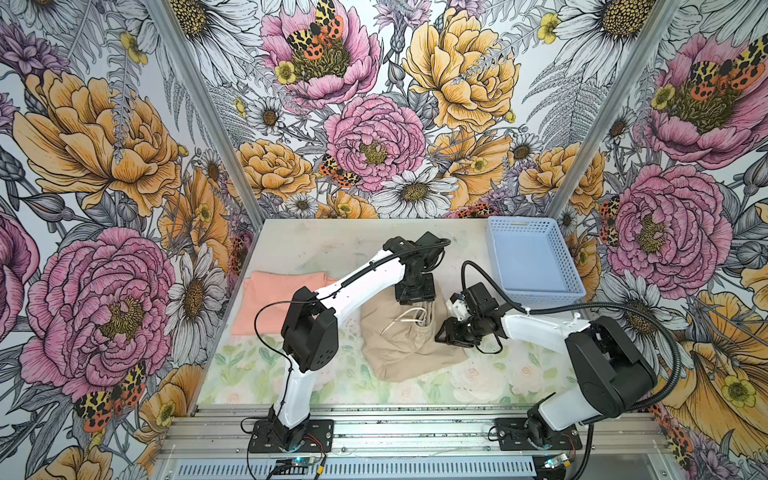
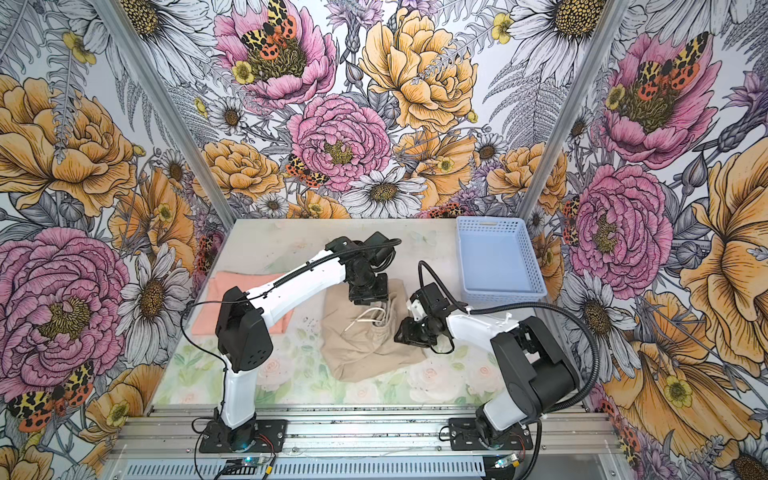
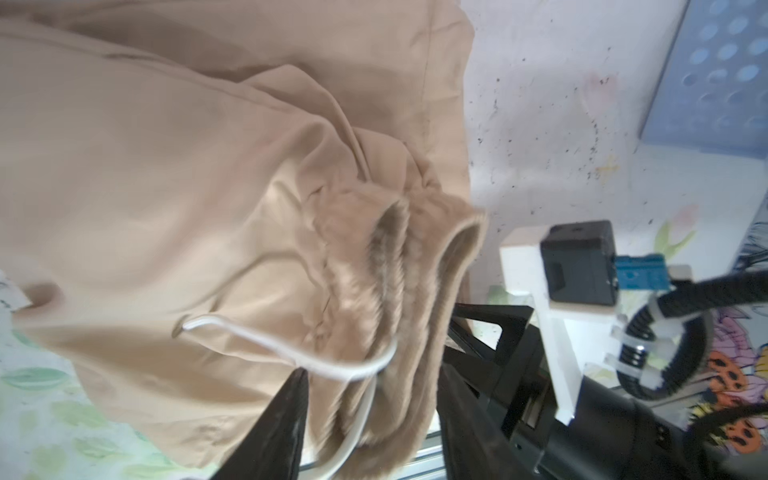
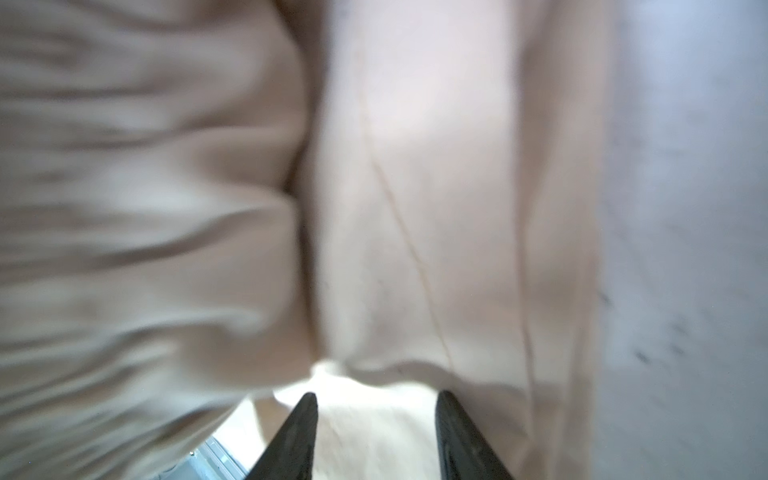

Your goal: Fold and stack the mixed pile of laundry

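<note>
Two garments make up the pile, and one looks done: the peach T-shirt (image 1: 266, 299) lies folded flat at the left of the table (image 1: 511, 374), partly hidden by the left arm in both top views. That leaves the beige shorts (image 1: 399, 353) as the step in hand. They lie in a rumpled heap at the middle of the table, with the waistband (image 3: 415, 270) bunched toward the heap's far right and the white drawstring (image 3: 266, 340) trailing loose over the cloth. The left gripper (image 3: 372, 390) hangs over the far edge of the heap. Its jaws are parted and the waistband runs between them, though they appear to press on nothing. The right gripper (image 4: 376, 409) sits at the right edge of the shorts, jaws likewise apart, with cloth just past the tips and nothing held. The blue basket (image 1: 540, 293) stands at the far right, apart from both garments. Next, I judge, each gripper must take a waistband corner and draw the shorts out flat before any fold. The drawstring could snag a finger.
</note>
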Tool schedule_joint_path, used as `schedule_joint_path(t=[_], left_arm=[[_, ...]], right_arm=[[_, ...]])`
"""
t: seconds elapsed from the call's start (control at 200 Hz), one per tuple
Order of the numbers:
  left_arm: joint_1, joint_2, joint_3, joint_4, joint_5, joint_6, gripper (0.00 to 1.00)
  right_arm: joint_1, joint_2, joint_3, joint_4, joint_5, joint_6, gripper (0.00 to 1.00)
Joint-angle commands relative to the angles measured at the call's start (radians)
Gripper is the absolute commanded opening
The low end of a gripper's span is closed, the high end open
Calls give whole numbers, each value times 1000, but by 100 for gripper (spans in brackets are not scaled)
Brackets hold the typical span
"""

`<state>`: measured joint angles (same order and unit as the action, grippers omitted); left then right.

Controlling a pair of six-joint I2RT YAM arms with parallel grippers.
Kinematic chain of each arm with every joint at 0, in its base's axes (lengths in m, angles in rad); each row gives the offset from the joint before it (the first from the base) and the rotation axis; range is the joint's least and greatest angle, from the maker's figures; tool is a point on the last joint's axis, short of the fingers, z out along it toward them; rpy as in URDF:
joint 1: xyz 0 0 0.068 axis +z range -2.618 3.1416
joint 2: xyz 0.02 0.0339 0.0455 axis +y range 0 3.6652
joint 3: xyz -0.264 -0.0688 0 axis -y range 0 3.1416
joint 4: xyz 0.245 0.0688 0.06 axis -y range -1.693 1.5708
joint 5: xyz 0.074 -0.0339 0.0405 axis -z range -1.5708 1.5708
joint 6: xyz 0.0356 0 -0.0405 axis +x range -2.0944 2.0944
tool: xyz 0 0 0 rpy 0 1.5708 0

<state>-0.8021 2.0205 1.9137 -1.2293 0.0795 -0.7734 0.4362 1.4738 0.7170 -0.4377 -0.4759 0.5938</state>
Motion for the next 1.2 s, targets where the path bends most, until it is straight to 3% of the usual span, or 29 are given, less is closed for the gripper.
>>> schedule_joint_path(t=[0.0,0.08,0.235,0.55,0.74,0.956,1.196], left_arm=[[1,-57,42,53,-9,-21,61],[17,-110,28,62,-26,-24,65],[88,-280,-143,107,-51,-18,67],[232,-550,-564,255,-22,-30,67],[263,-613,-679,296,-8,-36,67],[286,-645,-745,311,3,-20,67],[290,-653,-787,335,18,-15,67]], right_arm=[[-35,-136,18,-221,152,-6,52],[-45,-213,50,-341,230,-15,53],[-17,-270,126,-390,234,-5,56],[149,-37,373,-355,308,-13,56],[168,67,384,-311,284,-23,40],[166,76,305,-299,325,-26,8],[134,72,243,-277,309,-32,6]])
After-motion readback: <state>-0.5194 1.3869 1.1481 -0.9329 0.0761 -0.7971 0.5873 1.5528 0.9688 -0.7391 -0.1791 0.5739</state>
